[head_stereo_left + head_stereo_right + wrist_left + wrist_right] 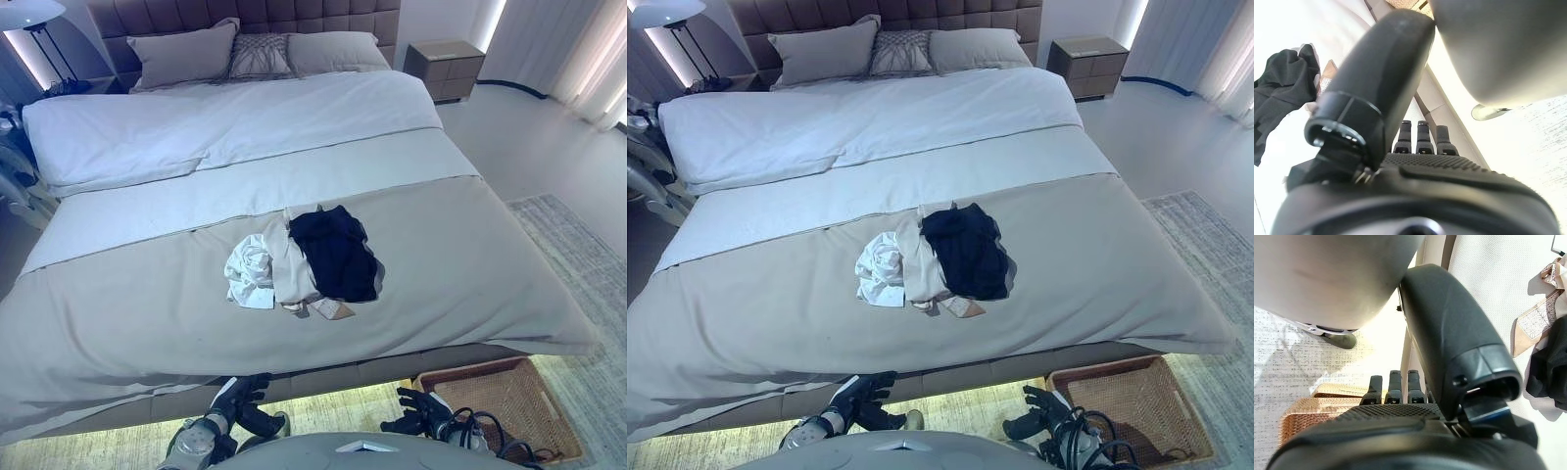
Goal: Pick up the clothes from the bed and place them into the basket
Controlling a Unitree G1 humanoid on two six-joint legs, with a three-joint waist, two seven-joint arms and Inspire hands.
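The basket (509, 401) is cut off at the lower edge; the lamp (29, 12) at the top.

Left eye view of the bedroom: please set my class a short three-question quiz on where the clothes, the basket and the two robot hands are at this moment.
1. True or false: the pile of white, beige and dark navy clothes lies on the grey bed cover.
2. Where is the brown woven wicker basket? A on the bed; B on the floor by the bed's foot, on the robot's right; C beside the pillows.
3. Fill in: the left robot hand and the right robot hand hold ____.

Key: 1 true; 2 B; 3 nothing, both sit low below the bed's edge with fingers relaxed.
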